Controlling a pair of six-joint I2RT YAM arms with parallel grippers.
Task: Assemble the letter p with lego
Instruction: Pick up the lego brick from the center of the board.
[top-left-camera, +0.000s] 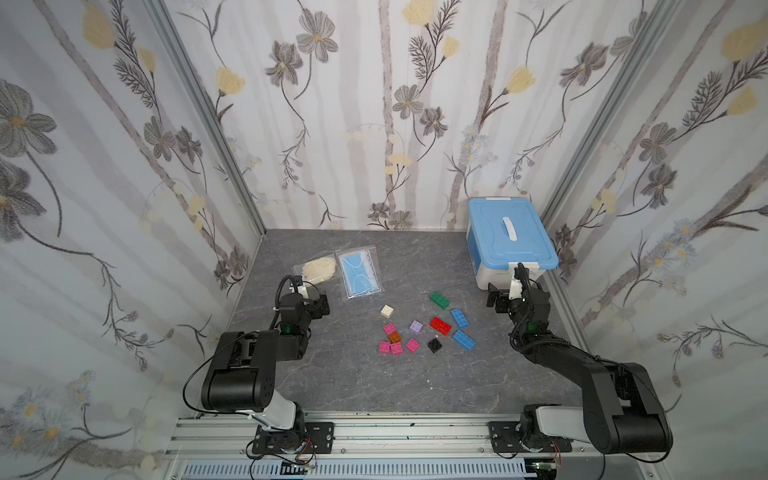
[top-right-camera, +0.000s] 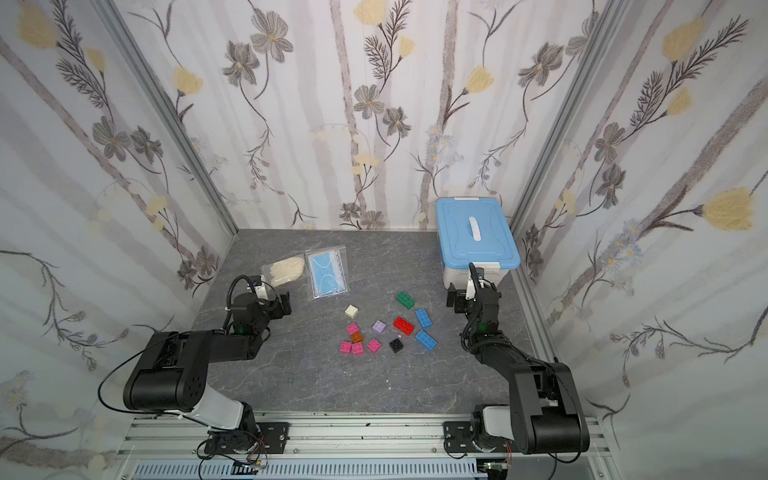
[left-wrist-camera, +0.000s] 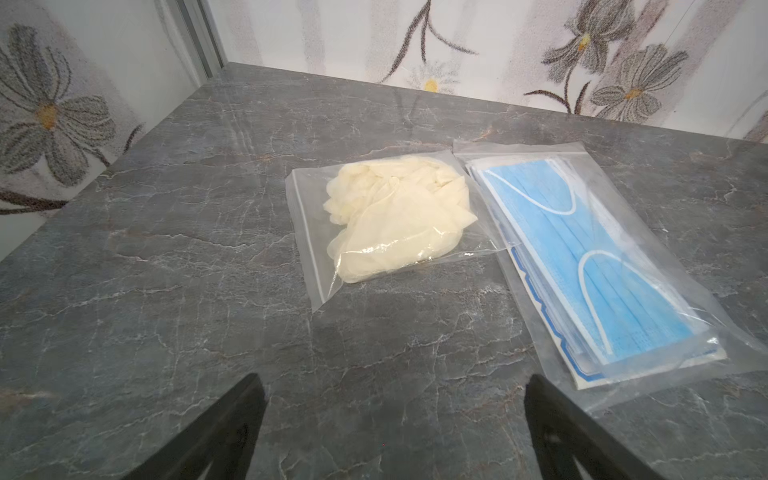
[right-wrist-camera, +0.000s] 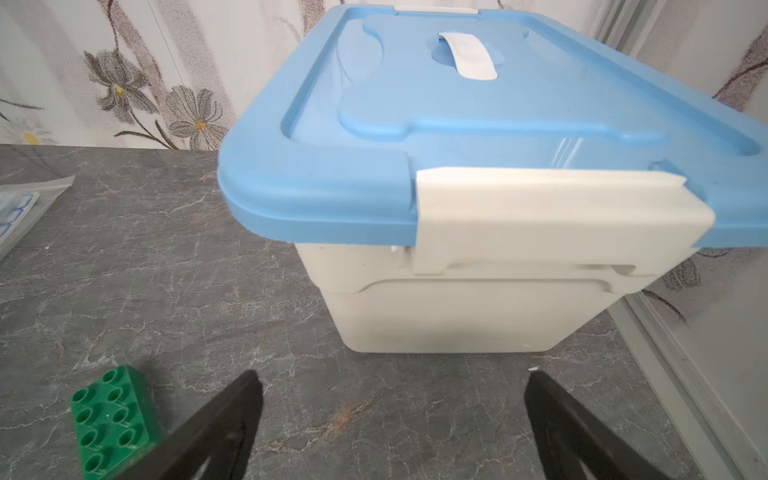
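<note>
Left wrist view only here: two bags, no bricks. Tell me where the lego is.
Observer: The lego lies scattered on the robot's side of the mask bag.
Operator: Name the brick closest to the left gripper.
Observer: The cream brick, set apart from the others.
Operator: Report the right gripper.
Observer: The right gripper is open and empty, facing the box, with the green brick beside it.

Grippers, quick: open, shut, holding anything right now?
Left gripper: open, holding nothing.
Right gripper: open, holding nothing.
</note>
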